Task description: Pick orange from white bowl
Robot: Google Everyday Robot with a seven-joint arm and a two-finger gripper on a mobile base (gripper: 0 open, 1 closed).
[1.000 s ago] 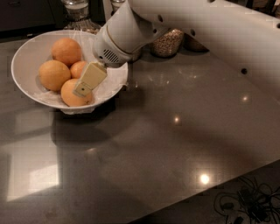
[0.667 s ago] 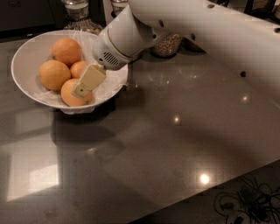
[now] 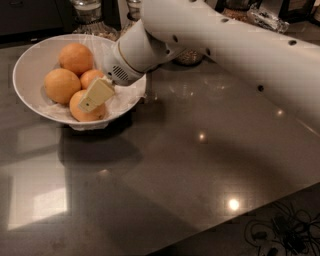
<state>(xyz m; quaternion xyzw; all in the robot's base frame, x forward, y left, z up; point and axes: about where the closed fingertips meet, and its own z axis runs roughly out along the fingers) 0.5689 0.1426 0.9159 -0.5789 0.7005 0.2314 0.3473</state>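
Observation:
The white bowl [image 3: 30, 60] stands at the table's far left and holds several oranges on crinkled film. The nearest orange [image 3: 86, 113] lies at the bowl's front, with others behind it [image 3: 76, 57] and to the left [image 3: 61, 85]. My gripper [image 3: 95, 96] reaches down into the bowl from the right, on the end of the white arm [image 3: 215, 45]. Its cream tip lies over the top of the front orange and seems to touch it. A fourth orange [image 3: 90, 77] is partly hidden behind the gripper.
Glass jars [image 3: 90, 15] stand behind the bowl at the table's back edge, with another jar [image 3: 190, 57] partly hidden under the arm. The dark glossy tabletop [image 3: 190, 165] stretches to the front and right. Cables [image 3: 280, 232] lie on the floor at the bottom right.
The gripper has crept slightly down and to the left onto the front orange. The oranges and bowl have not moved.

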